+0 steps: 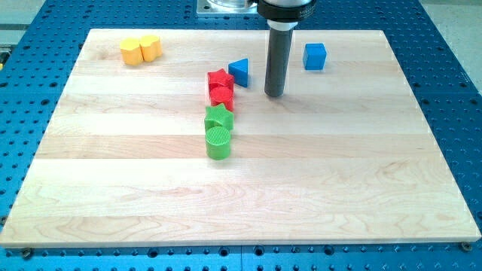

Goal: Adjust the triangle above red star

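A blue triangle block sits near the view's top centre, just right of and slightly above a red star. A second red block, shape unclear, touches the star from below. My tip is the lower end of the dark rod, to the right of the triangle and a little lower, with a small gap between them. It touches no block.
A green star and a green cylinder stand in a column below the red blocks. A blue cube lies right of the rod. Two yellow blocks sit together at the top left. The wooden board lies on a blue perforated table.
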Motion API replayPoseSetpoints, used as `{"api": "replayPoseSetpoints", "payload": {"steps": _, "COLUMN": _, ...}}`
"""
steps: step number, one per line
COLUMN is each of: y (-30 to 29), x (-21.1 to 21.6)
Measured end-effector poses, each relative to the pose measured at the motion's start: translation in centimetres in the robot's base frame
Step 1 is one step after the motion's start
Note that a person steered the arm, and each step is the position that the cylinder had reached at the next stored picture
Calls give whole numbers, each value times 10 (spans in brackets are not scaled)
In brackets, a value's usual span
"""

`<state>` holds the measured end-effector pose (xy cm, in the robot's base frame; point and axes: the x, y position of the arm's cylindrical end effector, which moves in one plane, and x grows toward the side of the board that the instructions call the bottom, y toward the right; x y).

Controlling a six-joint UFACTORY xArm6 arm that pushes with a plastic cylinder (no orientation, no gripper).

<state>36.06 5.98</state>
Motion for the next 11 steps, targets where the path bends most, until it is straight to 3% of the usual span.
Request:
{"api": "replayPoseSetpoints", "payload": {"steps": 9, "y": -56, "x": -55}}
{"api": "replayPoseSetpoints", "payload": {"steps": 10, "y": -80, "x": -95}}
{"api": "replayPoseSetpoints", "payload": {"steps": 11, "y": -177, "x": -83}}
